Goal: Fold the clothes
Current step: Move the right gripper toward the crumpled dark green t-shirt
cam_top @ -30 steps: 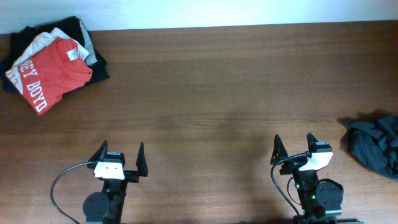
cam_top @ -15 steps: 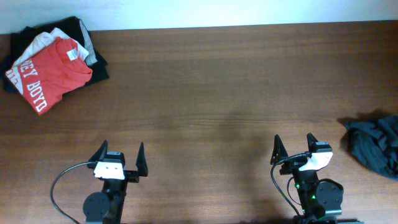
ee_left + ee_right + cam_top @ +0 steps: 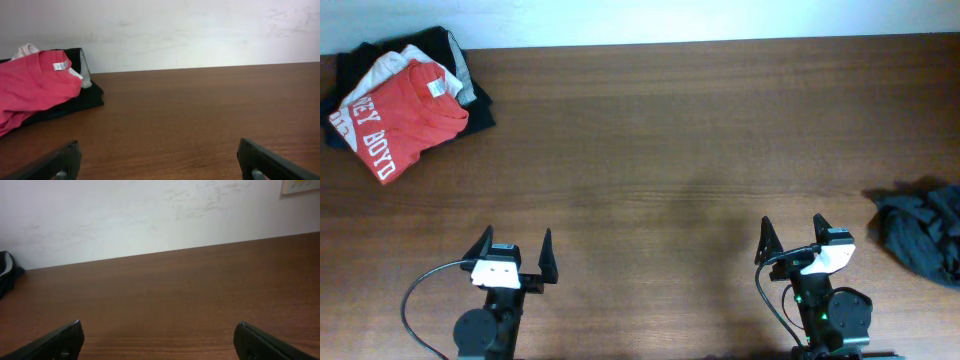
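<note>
The crumpled dark charcoal soft-fabric T-shirt (image 3: 920,240) lies at the far right of the brown wooden table (image 3: 660,130), cut off by the overhead frame's edge and so bunched that its sleeves and neck cannot be made out; neither wrist view shows it; the left gripper (image 3: 516,240) and right gripper (image 3: 791,225) sit at the near edge, both spread wide and holding nothing, well apart from the shirt; only their fingertips (image 3: 65,159) show in the wrist views; far left, a folded red T-shirt with white lettering (image 3: 395,120) tops a stack of white, grey and black pieces (image 3: 470,95), partly cropped; a dark scrap (image 3: 6,272) at the right wrist view's edge is unidentifiable
</note>
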{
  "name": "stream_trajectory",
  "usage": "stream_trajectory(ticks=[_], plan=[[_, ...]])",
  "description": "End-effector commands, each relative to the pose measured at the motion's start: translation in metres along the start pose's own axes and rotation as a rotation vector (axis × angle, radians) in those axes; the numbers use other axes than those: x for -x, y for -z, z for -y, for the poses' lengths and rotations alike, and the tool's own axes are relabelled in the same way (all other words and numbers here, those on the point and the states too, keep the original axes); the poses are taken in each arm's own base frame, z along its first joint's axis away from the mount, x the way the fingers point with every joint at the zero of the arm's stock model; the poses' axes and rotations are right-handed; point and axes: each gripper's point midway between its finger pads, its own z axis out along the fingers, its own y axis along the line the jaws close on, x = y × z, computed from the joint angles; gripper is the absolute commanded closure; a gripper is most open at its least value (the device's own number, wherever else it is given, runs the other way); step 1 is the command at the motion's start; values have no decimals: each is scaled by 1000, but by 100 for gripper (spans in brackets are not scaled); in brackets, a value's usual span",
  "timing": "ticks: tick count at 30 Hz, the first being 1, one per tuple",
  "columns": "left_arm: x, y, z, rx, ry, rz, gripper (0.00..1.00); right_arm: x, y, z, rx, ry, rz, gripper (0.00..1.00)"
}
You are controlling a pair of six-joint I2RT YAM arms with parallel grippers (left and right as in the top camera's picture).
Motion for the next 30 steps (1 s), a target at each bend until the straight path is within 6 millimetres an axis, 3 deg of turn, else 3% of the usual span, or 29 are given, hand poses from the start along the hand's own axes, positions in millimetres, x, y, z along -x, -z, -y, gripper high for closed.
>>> stream_trajectory(ticks=[1, 13, 15, 18, 20, 23, 25, 27, 30], plan=[[-2, 0, 1, -4, -16, -2, 1, -2, 0, 5, -22, 10, -2, 1], [-2, 0, 1, -4, -15, -3, 1, -2, 0, 3, -15, 5, -3, 1], [-2, 0, 1, -4, -15, -3, 1, -3, 1, -21, 123, -62, -17, 1], [-2, 0, 1, -4, -15, -3, 1, -10, 21, -80, 467, -435, -172, 1], [-2, 0, 1, -4, -15, -3, 1, -12, 34, -101, 594, -506, -244, 1], [-2, 0, 1, -4, -15, -3, 1, 2, 35, -104, 608, -644, -238, 1], [-2, 0, 1, -4, -16, -2, 1, 40, 48, -117, 739, -560, -93, 1], [-2, 0, 1, -4, -15, -3, 1, 63, 57, -122, 793, -512, 6, 1], [-2, 0, 1, -4, -16, -2, 1, 107, 68, -120, 779, -461, 164, 1]])
